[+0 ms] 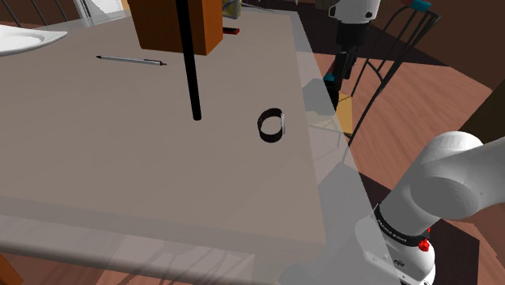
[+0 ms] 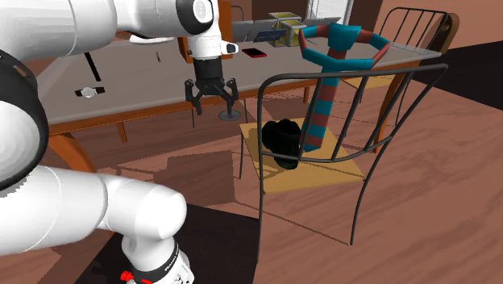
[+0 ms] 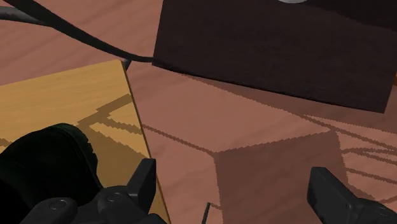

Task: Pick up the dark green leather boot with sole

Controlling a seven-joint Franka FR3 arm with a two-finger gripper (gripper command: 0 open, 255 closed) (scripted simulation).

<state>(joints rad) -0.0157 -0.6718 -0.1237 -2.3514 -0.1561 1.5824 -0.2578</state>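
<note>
The boot (image 2: 284, 142) looks almost black and sits on the yellow wooden seat (image 2: 322, 173) of a black wire chair beside the table. My gripper (image 2: 213, 106) hangs open in the air above the floor, between the table's edge and the chair, apart from the boot. In the wrist view the boot (image 3: 44, 167) lies on the seat (image 3: 63, 95) just outside one finger (image 3: 143, 181); the gap of the gripper (image 3: 235, 191) holds only floor. The shoulder view has the gripper (image 1: 343, 66) past the table's right edge, by the chair.
A teal and red striped object (image 2: 322, 97) stands on the seat right behind the boot. The chair's wire back (image 2: 379, 105) curves round it. The table (image 1: 162, 162) carries a black ring (image 1: 272, 124), a pen (image 1: 129, 60) and a brown box (image 1: 178, 24). A second chair (image 2: 411, 32) stands further off.
</note>
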